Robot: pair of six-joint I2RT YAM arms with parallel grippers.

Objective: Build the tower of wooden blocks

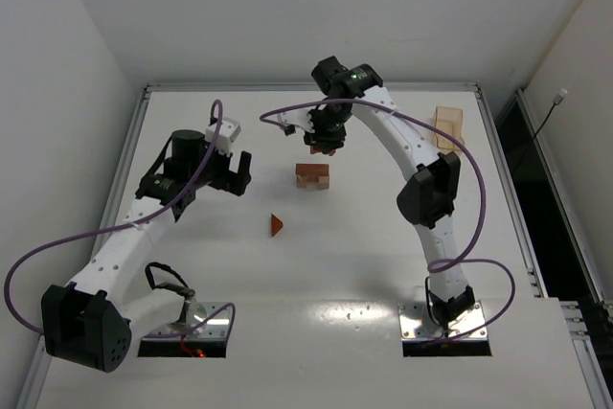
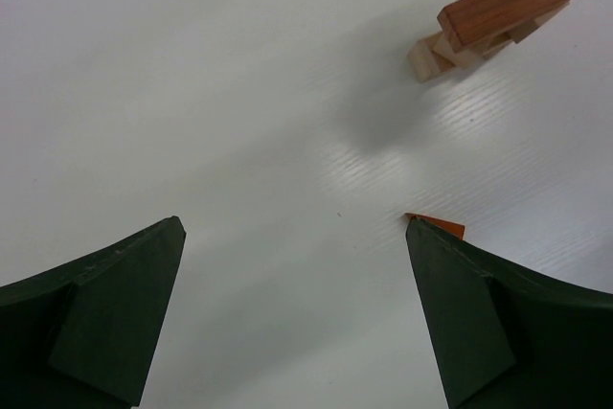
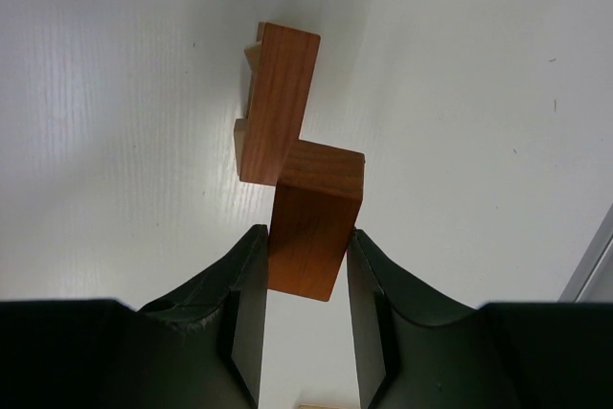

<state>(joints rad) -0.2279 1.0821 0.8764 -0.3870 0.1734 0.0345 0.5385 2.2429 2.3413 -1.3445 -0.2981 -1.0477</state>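
The wood block tower (image 1: 311,175) stands mid-table, tan pieces below and a reddish-brown bar on top. It also shows in the left wrist view (image 2: 498,11) and the right wrist view (image 3: 278,107). My right gripper (image 1: 324,141) is shut on a reddish-brown wood block (image 3: 311,237) and holds it just behind the tower and close to it. A small orange-brown triangle block (image 1: 276,226) lies on the table in front of the tower. My left gripper (image 1: 230,177) is open and empty to the left of the tower, and the triangle (image 2: 439,227) peeks out behind its right finger.
A flat light-tan wooden tray (image 1: 446,126) lies at the far right of the table. Purple cables loop along both arms. The table's raised rim (image 1: 306,88) runs along the back.
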